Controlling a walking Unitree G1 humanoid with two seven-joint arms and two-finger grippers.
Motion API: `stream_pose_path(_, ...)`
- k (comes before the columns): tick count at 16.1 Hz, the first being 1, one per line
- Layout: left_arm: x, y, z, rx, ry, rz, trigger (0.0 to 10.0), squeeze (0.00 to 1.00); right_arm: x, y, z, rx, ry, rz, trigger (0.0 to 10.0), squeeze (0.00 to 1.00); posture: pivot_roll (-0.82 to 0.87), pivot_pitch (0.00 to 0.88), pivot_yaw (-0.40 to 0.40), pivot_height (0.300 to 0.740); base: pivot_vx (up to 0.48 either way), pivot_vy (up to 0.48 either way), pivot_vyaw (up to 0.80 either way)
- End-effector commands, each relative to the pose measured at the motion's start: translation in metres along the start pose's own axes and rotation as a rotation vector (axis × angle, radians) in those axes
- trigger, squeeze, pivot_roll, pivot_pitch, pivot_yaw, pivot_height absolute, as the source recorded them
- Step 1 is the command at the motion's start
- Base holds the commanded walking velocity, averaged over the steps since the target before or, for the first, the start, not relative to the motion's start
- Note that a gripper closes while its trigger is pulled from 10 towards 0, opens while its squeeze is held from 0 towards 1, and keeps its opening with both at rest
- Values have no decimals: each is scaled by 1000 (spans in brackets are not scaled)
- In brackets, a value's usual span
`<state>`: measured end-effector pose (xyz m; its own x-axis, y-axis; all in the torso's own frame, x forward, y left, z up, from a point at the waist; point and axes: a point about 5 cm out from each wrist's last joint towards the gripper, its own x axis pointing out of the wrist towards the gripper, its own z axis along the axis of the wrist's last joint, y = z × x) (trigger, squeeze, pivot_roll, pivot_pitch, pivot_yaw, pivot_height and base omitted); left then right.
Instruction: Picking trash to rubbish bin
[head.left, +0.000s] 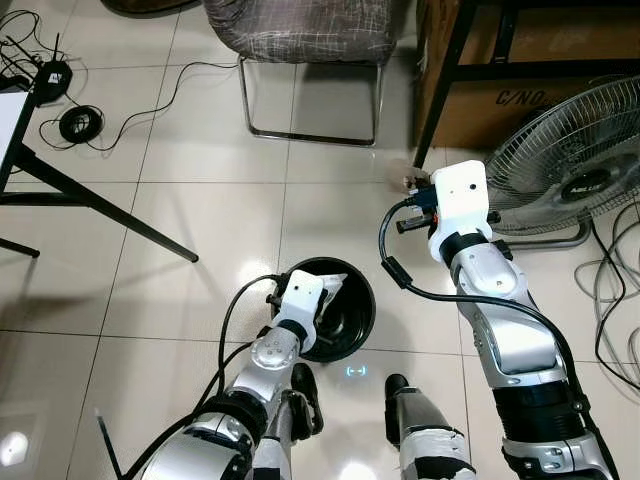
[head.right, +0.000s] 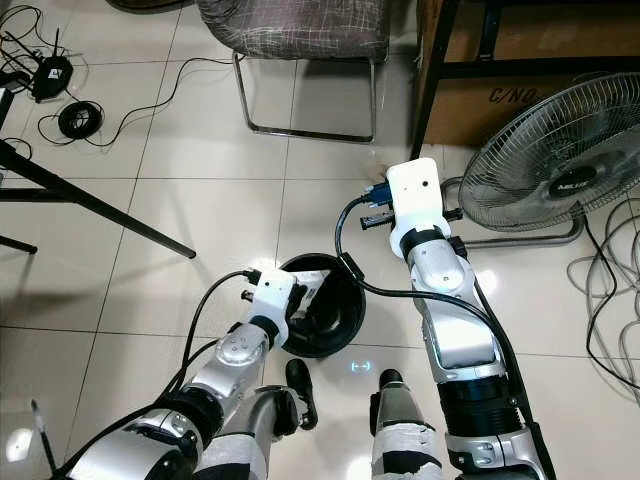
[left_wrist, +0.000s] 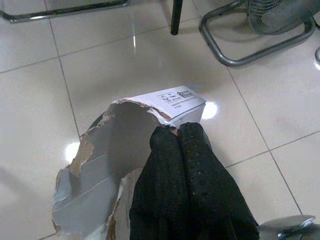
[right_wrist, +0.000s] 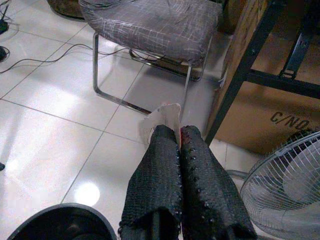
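Left gripper (left_wrist: 177, 132): we see it clenched on torn cardboard (left_wrist: 107, 165) above the black bin (head.left: 350, 310).
Right gripper (right_wrist: 177, 131): clamped on a pale scrap (right_wrist: 162, 117), mostly hidden.

Right gripper (right_wrist: 179, 131), lower centre: black fingers (right_wrist: 160, 170) closed on pale scrap (right_wrist: 162, 116). Chair (right_wrist: 150, 25) above; fan (right_wrist: 287, 185) lower right; bin rim (right_wrist: 60, 220) lower left.

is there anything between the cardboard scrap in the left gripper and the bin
Nothing visible does. The left gripper is shut on the torn cardboard scrap and sits right over the rim of the black bin, whose mouth is open below it. The right gripper holds its own small scrap off to the side.
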<state>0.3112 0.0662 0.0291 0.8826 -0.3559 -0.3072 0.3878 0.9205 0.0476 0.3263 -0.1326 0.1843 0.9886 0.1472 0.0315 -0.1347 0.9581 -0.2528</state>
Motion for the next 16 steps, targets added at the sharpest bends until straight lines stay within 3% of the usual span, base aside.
stream_pose_path(1, -5, -1, -14, -11, 50, 8, 10000, 169, -3, 3, -2, -3, 11, 13, 10000, 0, -268, 403, 139, 740, 0, 0, 0)
stream_pose_path(2, -5, -1, -14, -11, 46, 13, 10000, 1000, -4, 3, -2, -3, 11, 13, 10000, 0, -273, 402, 141, 740, 0, 0, 0)
stream_pose_path(16, -5, 3, -12, -12, 31, 41, 10000, 1000, -3, 3, -2, -4, 10, 13, 10000, 0, -272, 395, 139, 740, 0, 0, 0)
